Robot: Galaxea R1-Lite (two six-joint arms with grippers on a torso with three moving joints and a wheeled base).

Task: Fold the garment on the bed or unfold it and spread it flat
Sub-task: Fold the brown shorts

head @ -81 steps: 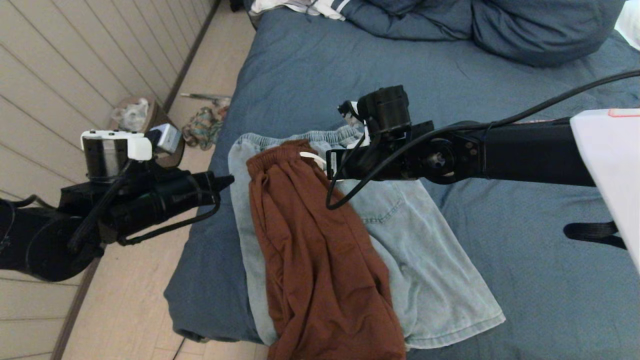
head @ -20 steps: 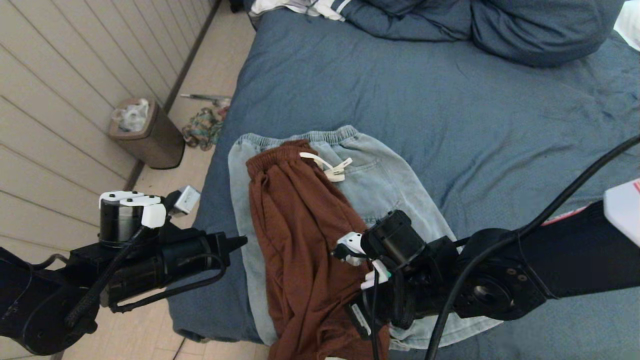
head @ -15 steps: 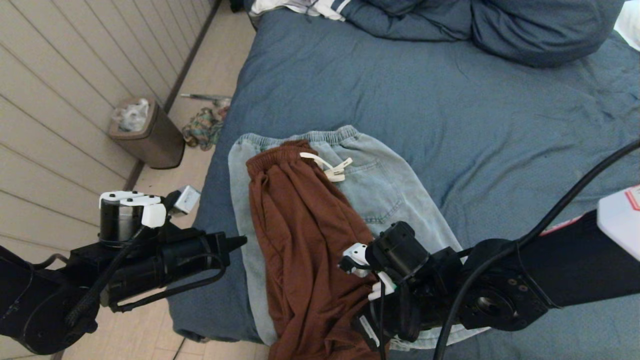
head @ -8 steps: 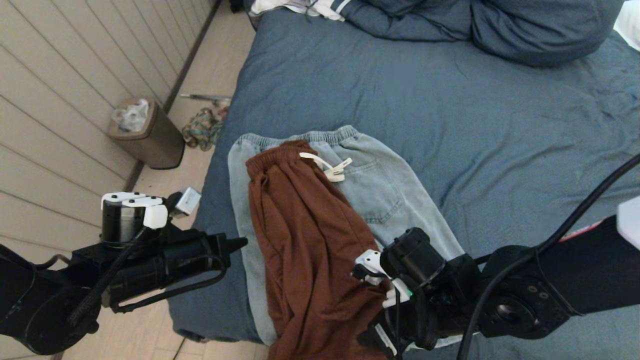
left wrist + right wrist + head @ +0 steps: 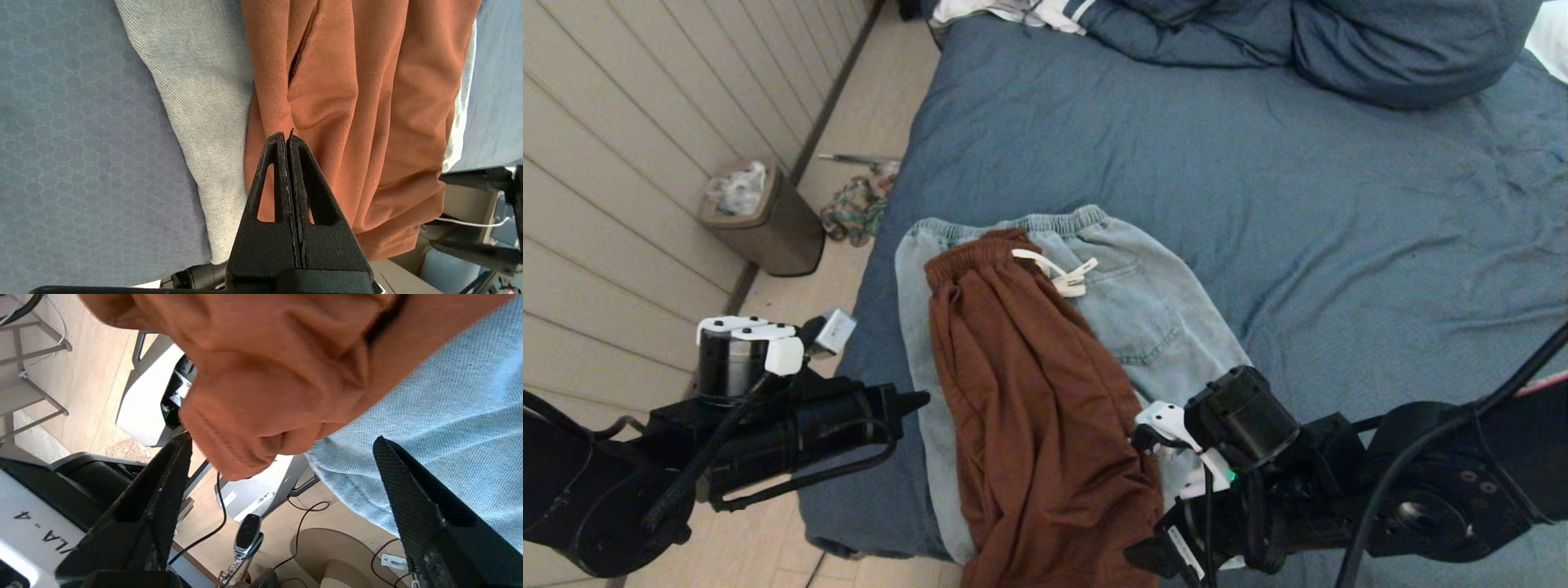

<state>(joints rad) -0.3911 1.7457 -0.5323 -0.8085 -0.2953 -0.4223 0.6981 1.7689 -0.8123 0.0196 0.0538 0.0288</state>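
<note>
Rust-brown trousers [image 5: 1037, 408] are laid lengthwise over pale denim trousers [image 5: 1152, 318] at the near left corner of the bed [image 5: 1258, 163], their hems hanging over the bed's front edge. Over the last second the right gripper [image 5: 282, 473] has been drawn away to the right and its jaws have been spread wide apart; the brown hem is seen between them but is not pinched. A release is judged, so another grasp would be needed. The left gripper [image 5: 288, 141], jaws pressed together and empty, is held over the left side of the trousers.
</note>
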